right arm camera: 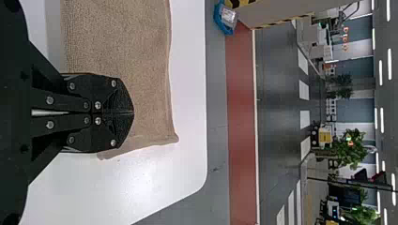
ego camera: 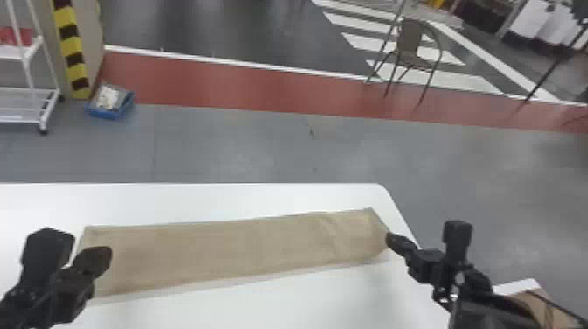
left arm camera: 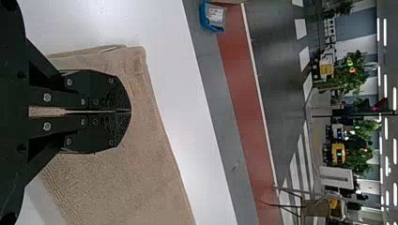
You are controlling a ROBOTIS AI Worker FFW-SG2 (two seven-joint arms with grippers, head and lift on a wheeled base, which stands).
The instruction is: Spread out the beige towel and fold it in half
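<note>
Indoors, towel on white table

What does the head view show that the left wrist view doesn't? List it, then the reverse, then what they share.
Head view against left wrist view: the right gripper, a white wheeled rack and a yellow-and-black striped post.
Left wrist view against head view: green plants and ceiling lights.
Both: the beige towel, white table, left gripper, blue bin and a chair.
</note>
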